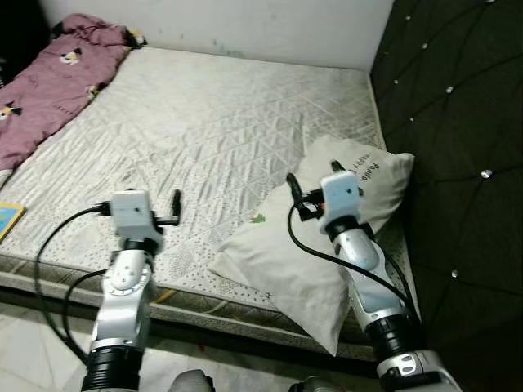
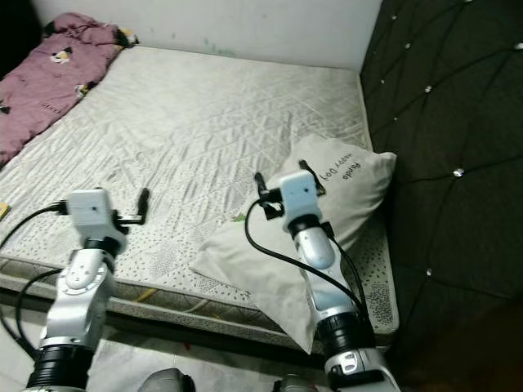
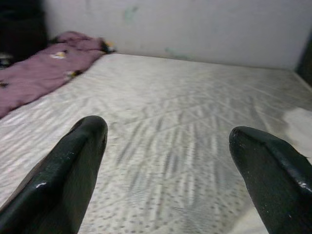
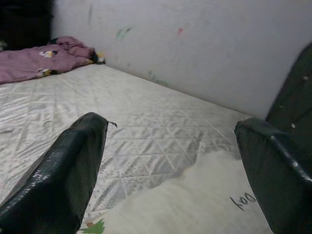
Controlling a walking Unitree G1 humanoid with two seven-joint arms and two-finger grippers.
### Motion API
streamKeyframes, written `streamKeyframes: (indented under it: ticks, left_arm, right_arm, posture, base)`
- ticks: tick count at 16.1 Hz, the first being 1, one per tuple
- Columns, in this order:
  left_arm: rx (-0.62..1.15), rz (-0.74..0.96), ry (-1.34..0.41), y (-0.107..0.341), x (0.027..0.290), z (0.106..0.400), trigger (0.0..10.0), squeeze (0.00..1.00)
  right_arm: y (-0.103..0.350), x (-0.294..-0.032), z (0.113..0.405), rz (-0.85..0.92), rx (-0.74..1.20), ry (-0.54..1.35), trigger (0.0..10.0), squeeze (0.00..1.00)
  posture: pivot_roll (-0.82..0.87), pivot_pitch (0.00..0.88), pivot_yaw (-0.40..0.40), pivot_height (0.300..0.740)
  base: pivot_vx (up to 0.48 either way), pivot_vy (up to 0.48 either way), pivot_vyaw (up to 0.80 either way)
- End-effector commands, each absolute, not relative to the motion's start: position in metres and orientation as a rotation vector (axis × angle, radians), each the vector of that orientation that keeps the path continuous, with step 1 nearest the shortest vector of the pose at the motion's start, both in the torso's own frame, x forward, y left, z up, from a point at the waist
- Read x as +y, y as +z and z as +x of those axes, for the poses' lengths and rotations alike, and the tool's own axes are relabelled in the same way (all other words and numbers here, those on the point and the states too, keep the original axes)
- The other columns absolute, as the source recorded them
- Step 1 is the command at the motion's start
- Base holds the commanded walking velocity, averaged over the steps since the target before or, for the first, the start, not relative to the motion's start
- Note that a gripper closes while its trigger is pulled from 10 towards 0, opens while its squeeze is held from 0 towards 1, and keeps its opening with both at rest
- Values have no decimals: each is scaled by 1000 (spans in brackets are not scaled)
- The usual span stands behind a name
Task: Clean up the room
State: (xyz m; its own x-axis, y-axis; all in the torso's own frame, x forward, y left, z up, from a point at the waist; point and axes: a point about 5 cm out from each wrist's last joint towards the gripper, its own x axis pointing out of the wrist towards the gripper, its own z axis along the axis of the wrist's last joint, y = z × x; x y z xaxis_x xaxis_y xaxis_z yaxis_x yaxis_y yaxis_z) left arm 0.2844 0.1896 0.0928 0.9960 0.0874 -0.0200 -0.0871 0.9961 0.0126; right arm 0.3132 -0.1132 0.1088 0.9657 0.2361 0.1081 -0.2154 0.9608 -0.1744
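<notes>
A white pillow [image 1: 282,261] with a small green print and dark lettering lies at the right of the bare quilted mattress [image 1: 204,122], its near corner hanging over the bed's front edge. My right gripper [image 1: 296,193] hovers open just above the pillow [image 4: 204,209], with nothing between its fingers [image 4: 73,165]. Over the mattress's front left part, my left gripper [image 1: 170,206] is also open and empty, its fingers [image 3: 73,165] pointing across the bed. A crumpled purple blanket [image 1: 49,90] lies along the far left side.
A dark tufted headboard [image 1: 458,122] rises along the right of the bed, and a white wall [image 1: 245,24] closes off the far side. A blue and yellow flat thing [image 1: 6,217] sits at the mattress's left edge. Light floor [image 1: 33,343] shows below the bed front.
</notes>
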Motion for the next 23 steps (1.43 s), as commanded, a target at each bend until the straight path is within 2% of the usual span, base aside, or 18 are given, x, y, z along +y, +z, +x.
streamKeyframes:
  ticks: [1,11,16,19,23]
  left_arm:
    - [5,13,84,96,187,287,10000,0]
    - [-54,-46,51,112,177,313,10000,0]
    - [-22,-49,50,102,177,295,10000,0]
    - [-7,-50,53,99,180,287,10000,0]
    - [12,-50,30,99,176,280,10000,0]
  right_arm:
    - [108,-120,315,-147,-113,193,10000,0]
    - [121,-131,329,-118,-156,125,10000,0]
    - [119,-124,317,-79,-158,150,10000,0]
    - [114,-130,309,-31,-130,117,10000,0]
    - [109,-132,298,-27,-92,104,10000,0]
  posture:
    - [59,0,3,740]
    - [31,0,4,740]
    - [45,0,6,740]
    - [39,0,19,740]
    - [36,0,25,740]
  base:
    - [0,0,-800]
    - [0,0,-720]
    - [0,0,0]
    - [0,0,0]
    - [0,0,-764]
